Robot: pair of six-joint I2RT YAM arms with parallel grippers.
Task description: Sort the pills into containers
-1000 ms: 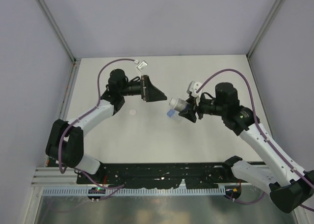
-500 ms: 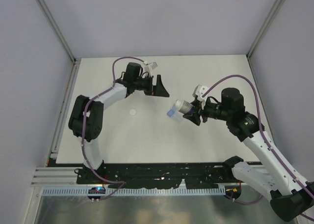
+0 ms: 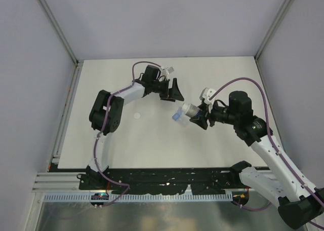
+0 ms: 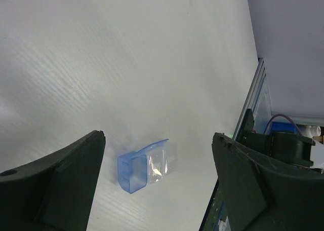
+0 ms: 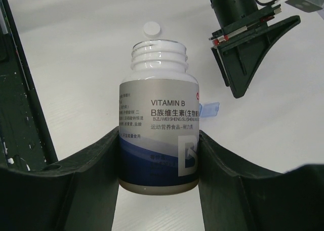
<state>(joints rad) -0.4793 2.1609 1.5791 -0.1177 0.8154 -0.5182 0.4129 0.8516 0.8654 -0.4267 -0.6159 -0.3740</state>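
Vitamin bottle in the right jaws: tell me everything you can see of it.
The vitamin bottle is round, with a white threaded neck, open with no cap on it, and a glossy grey-and-dark-blue label reading VITAMIN B. The right gripper clamps its lower body between both jaws. From above it lies tipped sideways, mouth pointing left.

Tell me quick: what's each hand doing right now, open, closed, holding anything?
Left hand: open, empty.
Right hand: closed on the uncapped vitamin bottle.
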